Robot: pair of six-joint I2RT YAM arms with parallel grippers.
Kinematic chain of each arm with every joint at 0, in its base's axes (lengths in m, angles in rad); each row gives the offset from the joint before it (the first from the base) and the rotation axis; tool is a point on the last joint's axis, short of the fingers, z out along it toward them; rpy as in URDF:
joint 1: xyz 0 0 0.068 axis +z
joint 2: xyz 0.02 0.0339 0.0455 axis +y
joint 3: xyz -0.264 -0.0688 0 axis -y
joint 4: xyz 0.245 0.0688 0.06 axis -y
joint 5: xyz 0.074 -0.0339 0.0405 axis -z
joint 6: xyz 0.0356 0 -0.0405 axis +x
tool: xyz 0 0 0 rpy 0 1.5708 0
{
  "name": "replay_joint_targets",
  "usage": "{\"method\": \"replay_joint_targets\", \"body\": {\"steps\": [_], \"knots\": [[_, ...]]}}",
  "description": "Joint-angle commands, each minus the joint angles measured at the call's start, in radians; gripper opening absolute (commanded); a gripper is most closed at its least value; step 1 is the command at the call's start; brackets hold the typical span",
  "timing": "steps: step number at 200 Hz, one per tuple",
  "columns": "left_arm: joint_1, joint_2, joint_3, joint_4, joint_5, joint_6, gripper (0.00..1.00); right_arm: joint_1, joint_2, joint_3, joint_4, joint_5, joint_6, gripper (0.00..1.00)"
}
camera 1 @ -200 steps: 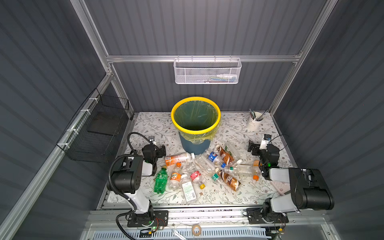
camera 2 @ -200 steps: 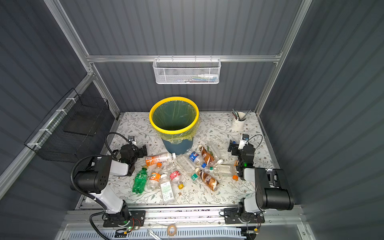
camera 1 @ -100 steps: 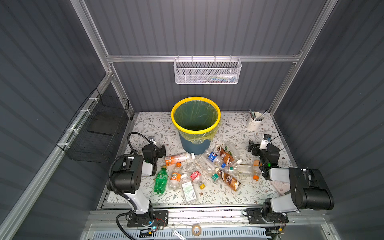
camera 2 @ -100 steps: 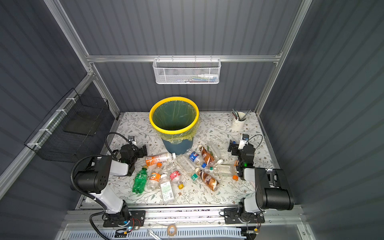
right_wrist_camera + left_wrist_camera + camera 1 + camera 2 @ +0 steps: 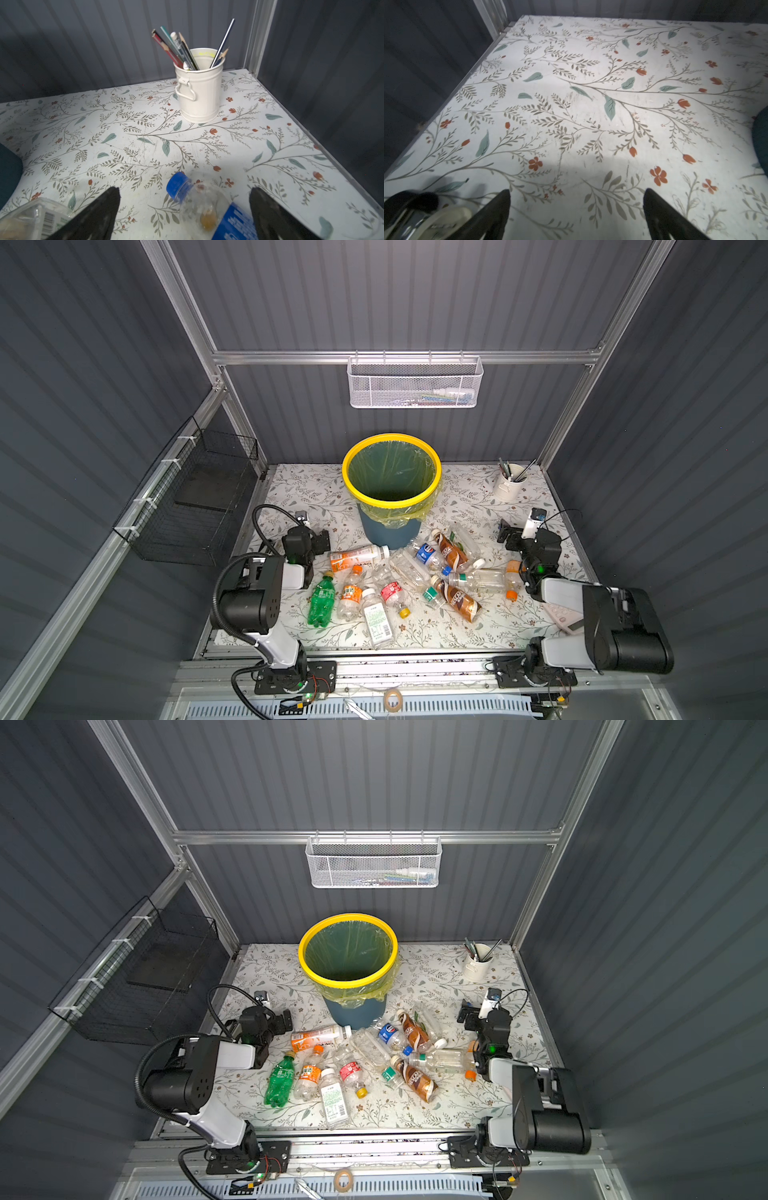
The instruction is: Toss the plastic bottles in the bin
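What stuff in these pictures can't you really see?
- Bottom of the round blue-grey bin with yellow rim: both top views, dark shadow.
- Contents of the white wire mesh basket: both top views, too small behind mesh.
- White flat calculator: a top view, mostly under the right arm.
- Clear blue-capped plastic bottle: right wrist view, cut off by the picture's edge.

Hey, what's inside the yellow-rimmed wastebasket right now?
The round blue-grey wastebasket with the yellow rim shows only its translucent yellow-green liner bag in both top views; no bottle shows inside. Its near inner wall and part of the floor are hidden behind the rim.
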Motion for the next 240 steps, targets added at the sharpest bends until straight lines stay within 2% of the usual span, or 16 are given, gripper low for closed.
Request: {"method": "replay_joint_targets", "body": {"steps": [1,21,55,116,167,218,240], "knots": [[0.0,-0.105,0.152,-0.321,-0.103,-0.115,0.99,-0.019,-0.108,0.159,-0.483,0.054,0.118,0.99],[0.0,-0.159,0.2,-0.431,-0.1,-0.195,0.99,-0.02,-0.139,0.285,-0.846,0.045,0.188,0.99],[-0.001,-0.238,0.191,-0.488,-0.056,-0.27,1.0,-0.02,-0.141,0.321,-1.1,-0.027,0.233,0.99],[-0.003,-0.293,0.185,-0.56,-0.028,-0.327,0.99,-0.016,-0.102,0.336,-1.26,-0.044,0.318,0.97],[-0.003,-0.304,0.171,-0.561,-0.032,-0.34,0.99,-0.013,-0.046,0.326,-1.29,-0.068,0.356,0.92],[-0.003,-0.31,0.191,-0.575,-0.04,-0.355,0.99,-0.013,0.059,0.385,-1.279,-0.083,0.329,0.81],[-0.003,-0.327,0.186,-0.584,-0.053,-0.362,0.99,-0.011,0.052,0.385,-1.268,-0.087,0.319,0.67]]}}
